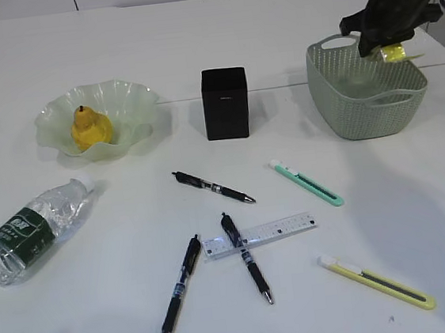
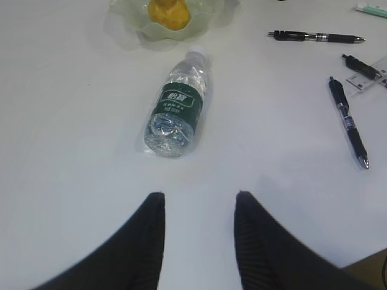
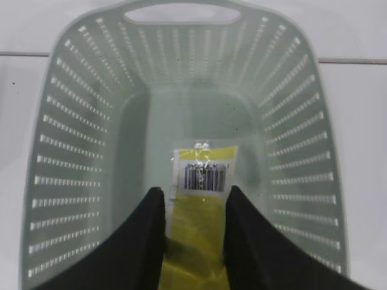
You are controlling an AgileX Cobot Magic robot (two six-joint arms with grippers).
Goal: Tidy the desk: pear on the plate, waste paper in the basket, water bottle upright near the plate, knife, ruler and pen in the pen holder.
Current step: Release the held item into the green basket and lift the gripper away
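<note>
Where legible, waste paper [image 3: 202, 175] barcode only

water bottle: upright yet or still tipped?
Tipped. The water bottle lies on its side on the desk, cap toward the plate. The left tool hangs open short of it, not touching.

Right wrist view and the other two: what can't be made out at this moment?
- Waste paper: lower end hidden between the right gripper fingers, right wrist view; in the exterior view the arm covers most of it.
- Barcode print: too blurred to read.
- Ruler: cut off by the left wrist view's right edge.
- Water bottle label text: too small to read.
- Pen holder inside: not visible.
</note>
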